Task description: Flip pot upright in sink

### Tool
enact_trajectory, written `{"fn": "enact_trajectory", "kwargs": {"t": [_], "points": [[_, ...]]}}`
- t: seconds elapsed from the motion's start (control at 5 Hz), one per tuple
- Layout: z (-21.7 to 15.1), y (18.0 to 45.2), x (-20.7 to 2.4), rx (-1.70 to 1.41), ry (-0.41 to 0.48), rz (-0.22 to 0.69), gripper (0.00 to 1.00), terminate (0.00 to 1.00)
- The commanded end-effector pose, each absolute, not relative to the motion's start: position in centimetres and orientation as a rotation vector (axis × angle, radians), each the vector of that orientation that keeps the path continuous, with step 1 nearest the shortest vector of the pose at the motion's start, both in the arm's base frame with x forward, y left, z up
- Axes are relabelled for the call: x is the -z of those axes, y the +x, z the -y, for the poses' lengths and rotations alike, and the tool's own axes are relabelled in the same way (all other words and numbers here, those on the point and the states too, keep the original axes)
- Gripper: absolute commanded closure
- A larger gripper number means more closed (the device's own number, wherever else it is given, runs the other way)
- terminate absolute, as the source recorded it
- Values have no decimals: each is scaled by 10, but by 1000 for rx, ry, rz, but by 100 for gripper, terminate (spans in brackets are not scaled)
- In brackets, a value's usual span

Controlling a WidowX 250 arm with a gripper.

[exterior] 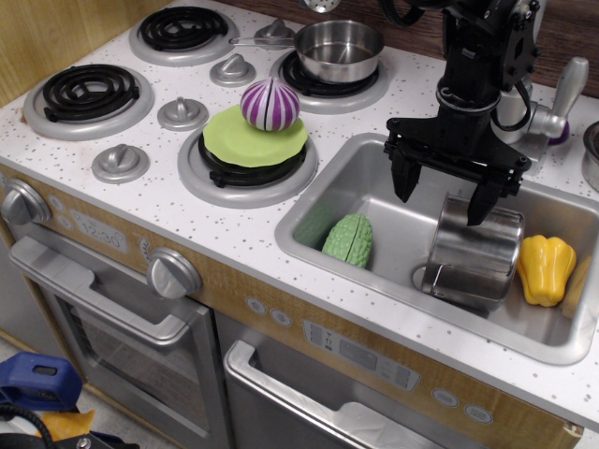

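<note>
The shiny steel pot (473,251) is in the sink (323,208), right of centre. It stands tilted with its rolled rim down toward the sink floor and its flat base up and toward the back. My gripper (444,195) hangs just above the pot's upper back edge with its two black fingers spread open and empty. The right finger (483,201) is close to the pot's top, and I cannot tell whether it touches.
A green bumpy vegetable (349,240) lies in the sink left of the pot and a yellow pepper (546,268) to its right. The grey faucet (560,101) stands behind. A long-handled saucepan (337,49), a purple onion (270,103) and a green plate (255,137) sit on the burners.
</note>
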State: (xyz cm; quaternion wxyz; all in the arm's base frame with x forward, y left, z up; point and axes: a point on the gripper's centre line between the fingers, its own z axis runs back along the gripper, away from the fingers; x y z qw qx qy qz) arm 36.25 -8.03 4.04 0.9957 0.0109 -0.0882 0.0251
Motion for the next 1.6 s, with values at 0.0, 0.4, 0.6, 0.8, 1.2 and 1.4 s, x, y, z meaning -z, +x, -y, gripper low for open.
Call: {"fn": "enact_trajectory", "kwargs": {"t": [0.0,0.4,0.6,0.8,1.2,1.4], "points": [[80,362,-40,-50,22,177,0,0],[79,360,-44,-3,-129,316,0,0],[81,361,-50,41,-181,390,0,0],[80,368,-66,48,-225,409,0,0],[65,374,-54,65,-283,436,0,0],[70,372,-50,21,-344,399,0,0]]}}
